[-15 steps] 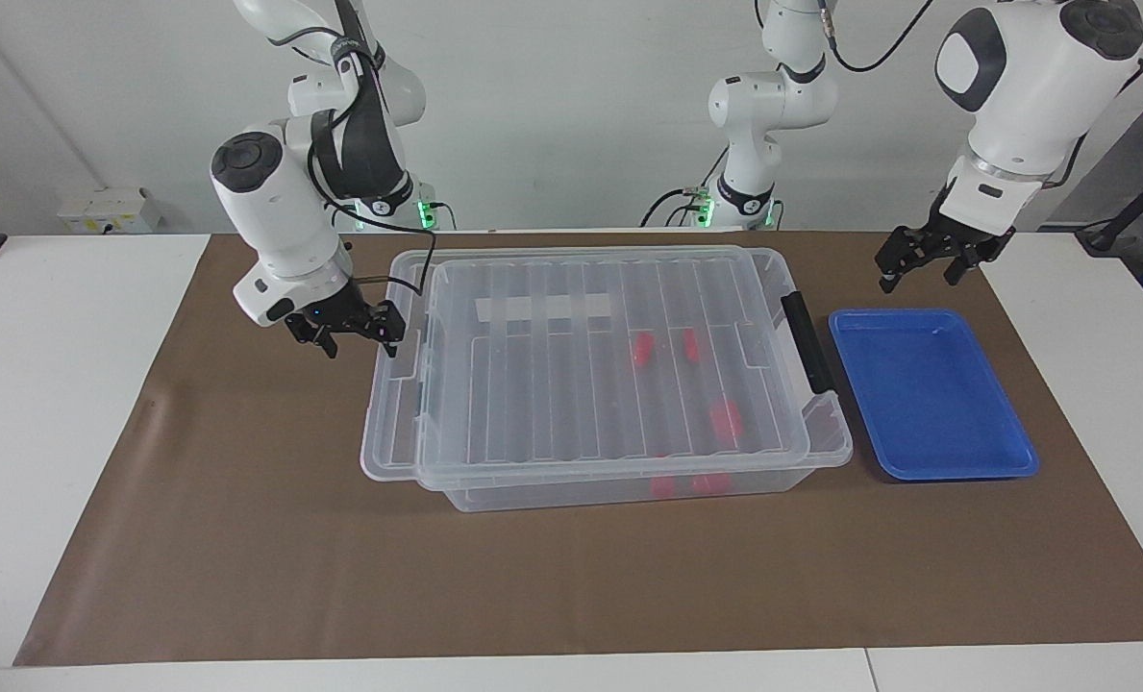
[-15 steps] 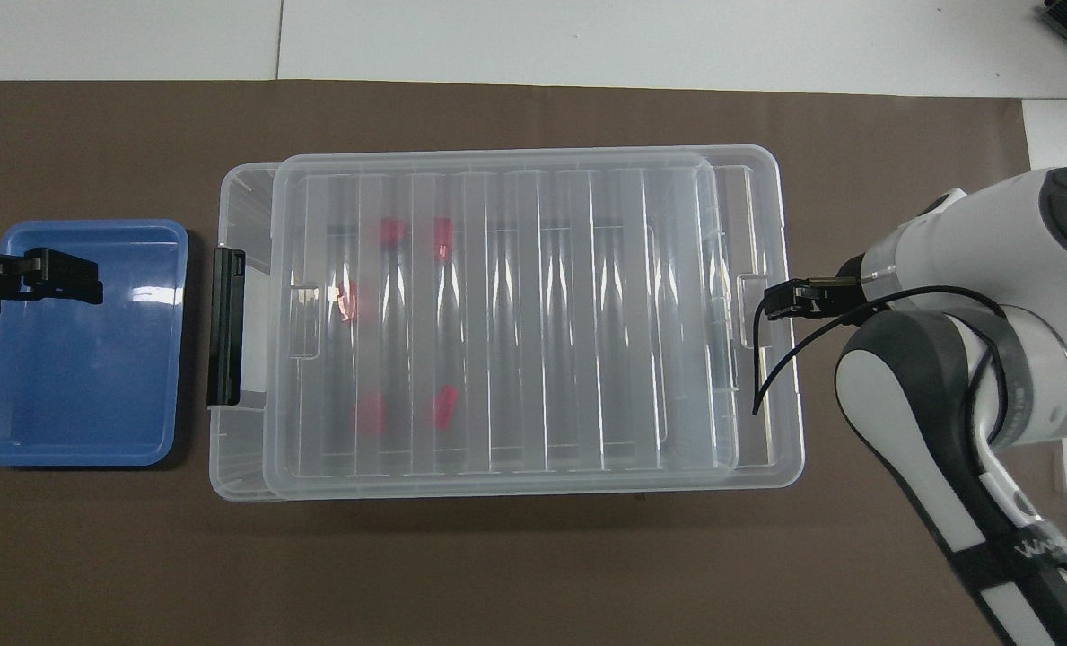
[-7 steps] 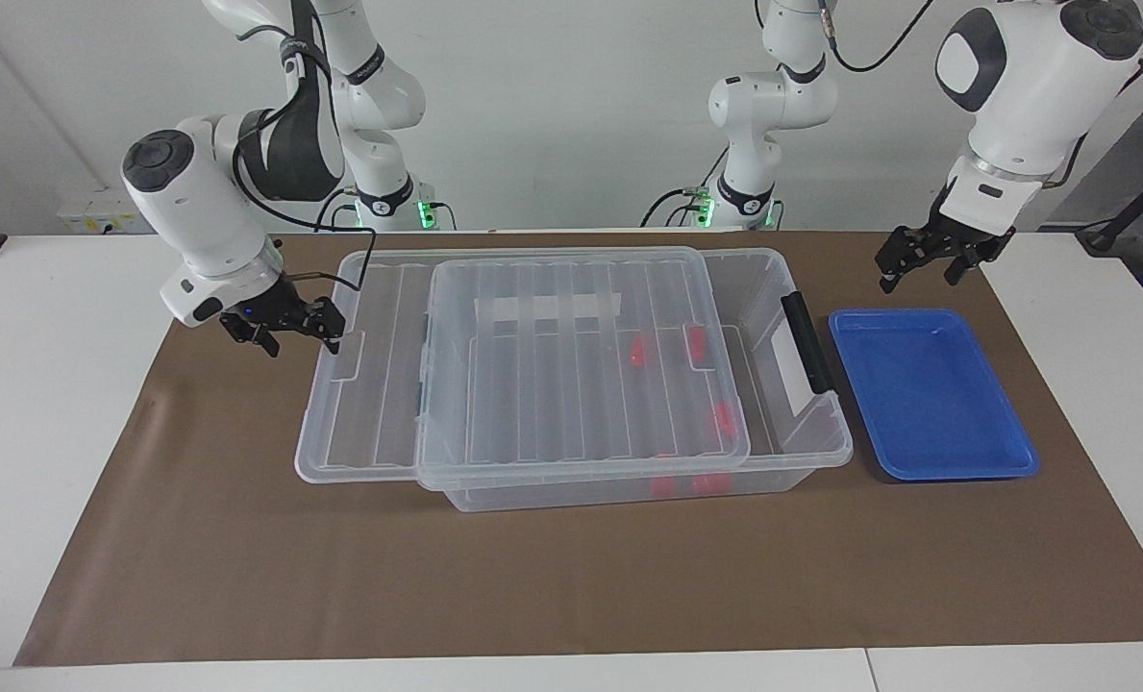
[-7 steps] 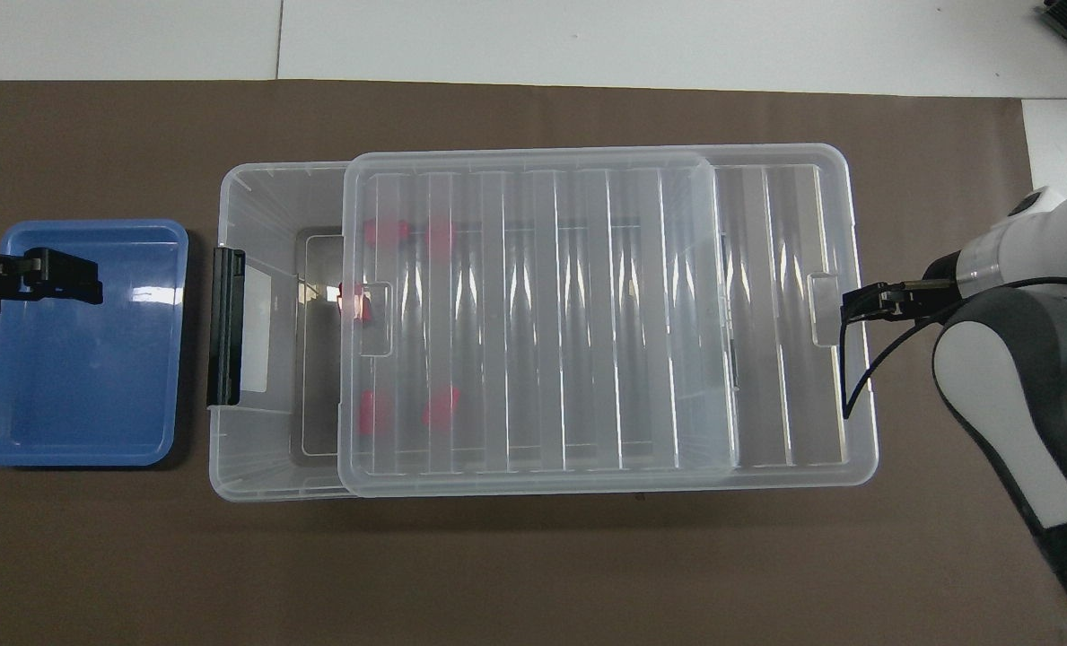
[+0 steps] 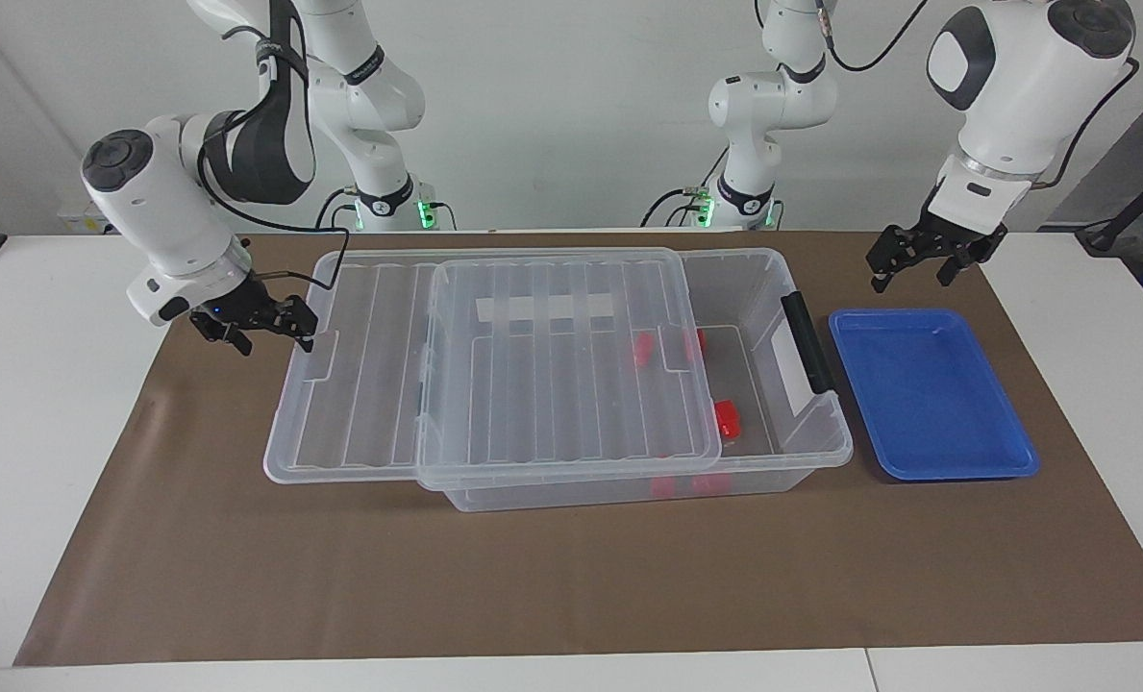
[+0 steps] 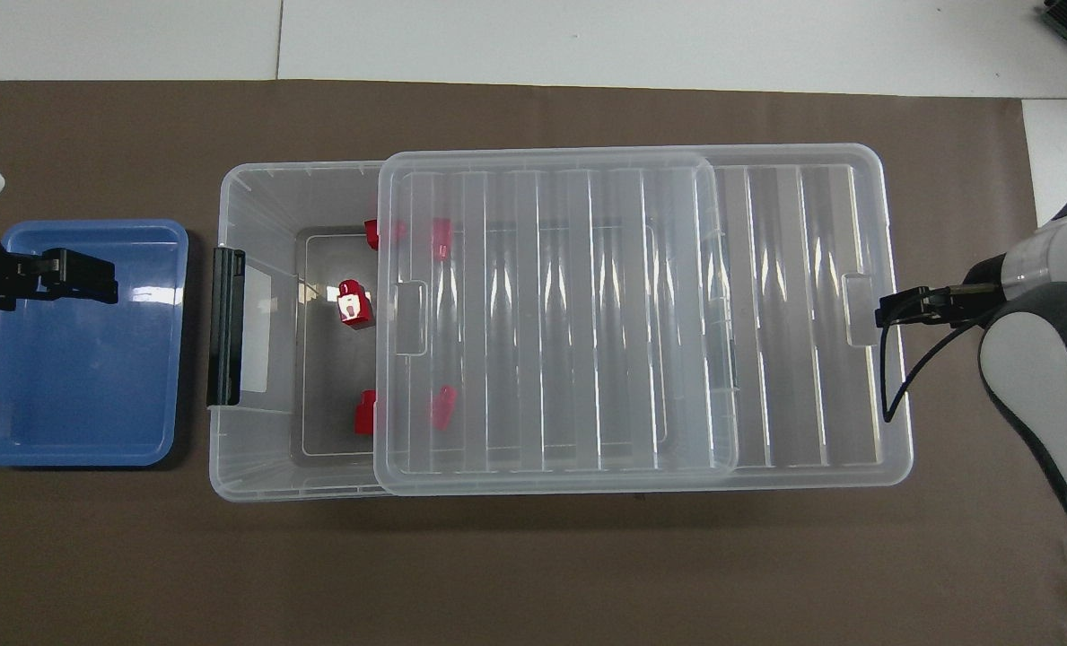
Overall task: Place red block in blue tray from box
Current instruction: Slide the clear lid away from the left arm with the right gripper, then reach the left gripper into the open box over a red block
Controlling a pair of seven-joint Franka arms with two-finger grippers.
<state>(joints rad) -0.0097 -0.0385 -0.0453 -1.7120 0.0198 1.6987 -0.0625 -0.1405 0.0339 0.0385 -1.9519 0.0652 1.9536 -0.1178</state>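
Observation:
The clear box (image 5: 826, 450) (image 6: 255, 202) stands mid-table. Its ribbed lid (image 5: 552, 384) (image 6: 551, 314) lies slid toward the right arm's end, so the end of the box beside the tray is uncovered. My right gripper (image 5: 287, 322) (image 6: 892, 309) is open at the lid's end edge. Several red blocks lie in the box. One red block (image 5: 728, 420) (image 6: 354, 305) is uncovered; the others are partly or wholly under the lid. The blue tray (image 5: 931, 394) (image 6: 75, 377) lies empty beside the box. My left gripper (image 5: 907, 261) (image 6: 75, 278) hangs open high over the tray.
A black latch (image 5: 807, 341) (image 6: 226, 327) sits on the box's end wall next to the tray. A white tape strip (image 5: 542, 308) shows through the lid. A brown mat (image 5: 571, 577) covers the table.
My right gripper has moved toward the right arm's end, dragging the lid with it, which uncovered the tray end of the box and one red block. The left gripper has barely moved.

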